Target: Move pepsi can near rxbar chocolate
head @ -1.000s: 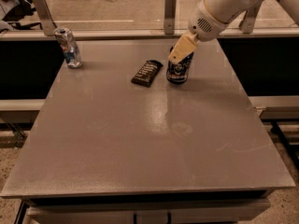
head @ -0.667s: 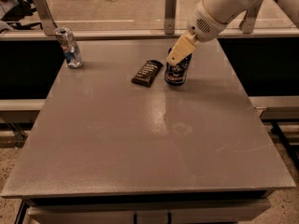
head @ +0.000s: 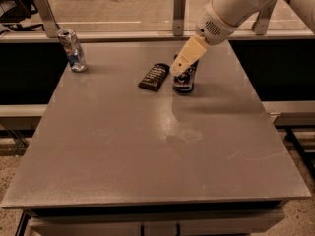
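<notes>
The pepsi can (head: 185, 82) stands upright on the grey table (head: 162, 151), at the back and a little right of the middle. It is dark blue, and its top is hidden. My gripper (head: 182, 68) reaches down from the upper right on the white arm and is open around the can's upper part, with a cream finger (head: 187, 55) across its front. The rxbar chocolate (head: 154, 76), a flat dark bar with pale lettering, lies just left of the can with a narrow gap between them.
A slim silver-and-blue can (head: 72, 50) stands at the table's back left corner. A rail with metal posts (head: 179, 6) runs behind the back edge. Floor drops away on the left and right sides of the table.
My gripper and the pepsi can have shifted slightly left, closer to the rxbar. The bar and the slim can have not moved.
</notes>
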Tool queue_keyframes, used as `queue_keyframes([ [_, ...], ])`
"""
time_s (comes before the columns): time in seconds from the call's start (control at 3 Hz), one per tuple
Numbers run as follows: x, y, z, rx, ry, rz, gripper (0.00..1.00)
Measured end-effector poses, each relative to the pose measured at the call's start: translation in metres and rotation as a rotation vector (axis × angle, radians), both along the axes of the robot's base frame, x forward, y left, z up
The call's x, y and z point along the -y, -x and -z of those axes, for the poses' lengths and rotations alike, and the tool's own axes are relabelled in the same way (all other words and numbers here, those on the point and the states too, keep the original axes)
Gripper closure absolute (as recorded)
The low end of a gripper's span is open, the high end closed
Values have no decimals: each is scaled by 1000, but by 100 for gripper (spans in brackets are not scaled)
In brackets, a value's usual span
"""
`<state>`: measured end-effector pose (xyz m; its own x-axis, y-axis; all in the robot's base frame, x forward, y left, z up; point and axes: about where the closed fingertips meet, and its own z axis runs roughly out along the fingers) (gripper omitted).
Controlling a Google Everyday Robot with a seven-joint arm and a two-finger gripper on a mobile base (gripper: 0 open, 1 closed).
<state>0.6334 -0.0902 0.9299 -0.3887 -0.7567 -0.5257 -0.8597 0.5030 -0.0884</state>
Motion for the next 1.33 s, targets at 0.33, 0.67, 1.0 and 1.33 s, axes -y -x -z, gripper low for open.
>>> queue_keyframes([
  [0.33, -1, 0, 1, -6, -10, -8, 0],
  [0.67, 17, 3, -16, 38, -51, -31, 0],
  [1.0, 58, 9, -43, 161, -124, -97, 0],
  [1.33, 58, 9, -43, 161, -124, -97, 0],
])
